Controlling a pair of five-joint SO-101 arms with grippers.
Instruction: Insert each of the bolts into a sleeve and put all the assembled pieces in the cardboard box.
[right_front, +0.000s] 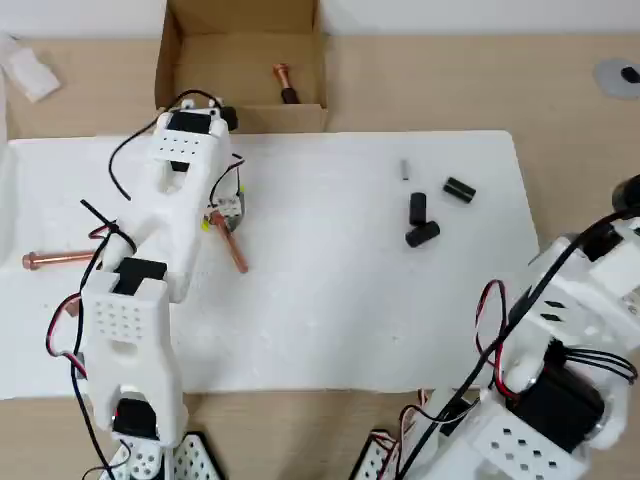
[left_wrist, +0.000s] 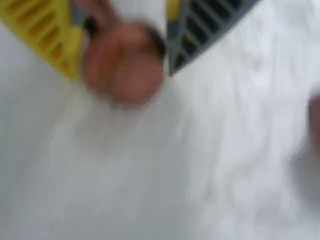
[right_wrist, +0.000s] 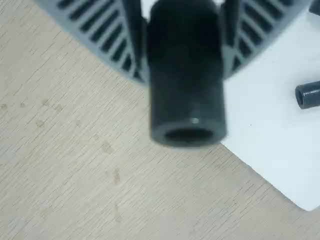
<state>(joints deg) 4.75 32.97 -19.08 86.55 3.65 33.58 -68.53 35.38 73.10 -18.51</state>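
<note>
My left gripper (right_front: 222, 215) is shut on a copper bolt (right_front: 236, 252) that slants down toward the white mat (right_front: 330, 300). In the left wrist view the bolt's head (left_wrist: 122, 65) sits between the yellow and grey fingers of the left gripper (left_wrist: 124, 72). A second copper bolt (right_front: 60, 259) lies at the mat's left edge. My right gripper (right_wrist: 185, 77) is shut on a black sleeve (right_wrist: 187, 110), held over the wooden table beside the mat's edge. Three loose black sleeves (right_front: 417, 208) lie on the mat's right part. The cardboard box (right_front: 175, 60) at the back holds one bolt with a sleeve (right_front: 285, 82).
A small grey pin (right_front: 405, 169) lies near the sleeves. One of the three loose sleeves rests on the mat close to my right gripper. A grey disc (right_front: 615, 75) and a white scrap (right_front: 30, 70) sit on the wood at the back corners.
</note>
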